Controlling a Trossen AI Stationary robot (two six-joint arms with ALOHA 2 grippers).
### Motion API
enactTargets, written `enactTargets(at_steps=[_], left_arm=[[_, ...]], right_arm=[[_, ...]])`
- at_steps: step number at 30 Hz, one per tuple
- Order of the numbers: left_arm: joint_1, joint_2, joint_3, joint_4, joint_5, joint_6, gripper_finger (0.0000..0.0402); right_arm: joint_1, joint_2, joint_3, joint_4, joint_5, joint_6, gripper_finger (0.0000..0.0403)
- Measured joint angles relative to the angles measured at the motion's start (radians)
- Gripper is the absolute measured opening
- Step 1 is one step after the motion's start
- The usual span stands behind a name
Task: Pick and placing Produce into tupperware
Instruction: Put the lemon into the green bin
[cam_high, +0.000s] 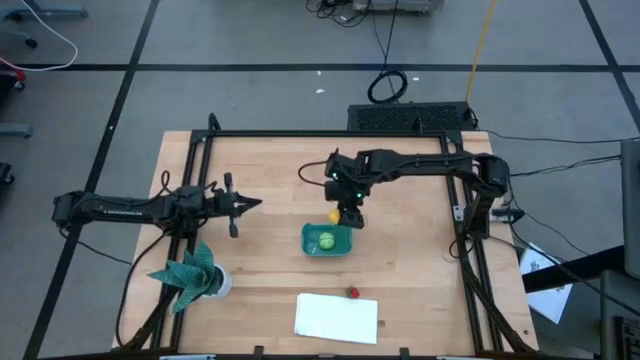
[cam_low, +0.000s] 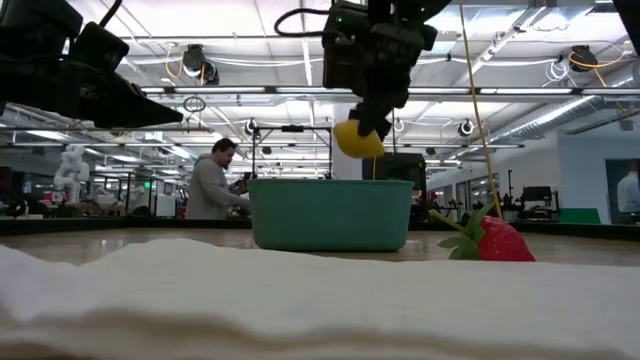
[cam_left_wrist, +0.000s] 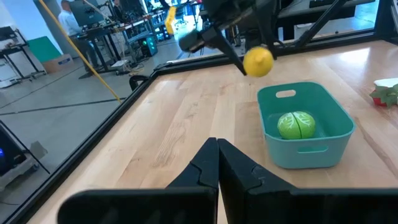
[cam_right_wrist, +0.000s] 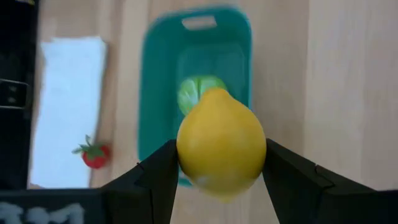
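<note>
The teal tupperware sits mid-table with the green round piece inside it, also plain in the left wrist view. My right gripper hangs just beyond the tub's far rim, shut on the yellow lemon, which shows above the tub in the low view. The red strawberry lies on the table by the white cloth's far right corner. My left gripper waits shut over the table's left half, well left of the tub. My right gripper pinches the lemon between its two fingers, one on each side of its widest part. The fingers come from above, pointing down. The lemon is lifted clear, above and just beyond the tub's far rim.
A flat white cloth lies near the table's near edge, right of centre. A teal leafy plant in a white pot stands at the near left. Bare wood spreads right of the tub. People show in the room beyond.
</note>
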Motion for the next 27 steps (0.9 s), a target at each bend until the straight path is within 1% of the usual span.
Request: enactTargets(at_steps=[3,13,17,20,27], left_arm=[[0.000,0.000,0.000,-0.002,0.000,0.001,0.0001],[0.000,0.000,0.000,-0.006,0.000,0.007,0.0001],[0.000,0.000,0.000,-0.006,-0.001,0.007,0.0001],[0.001,0.000,0.000,-0.006,-0.006,0.006,0.0001],[0.001,0.000,0.000,-0.022,-0.009,0.004,0.0001]], right_arm=[[-0.012,0.009,0.002,0.022,-0.040,-0.020,0.0192],[-0.013,0.035,0.001,0.043,-0.046,-0.095,0.0192],[-0.012,0.071,0.000,0.033,-0.112,-0.098,0.0192],[-0.006,0.093,0.000,0.031,-0.141,-0.105,0.0192],[0.010,0.137,0.000,0.019,-0.144,-0.193,0.0192]])
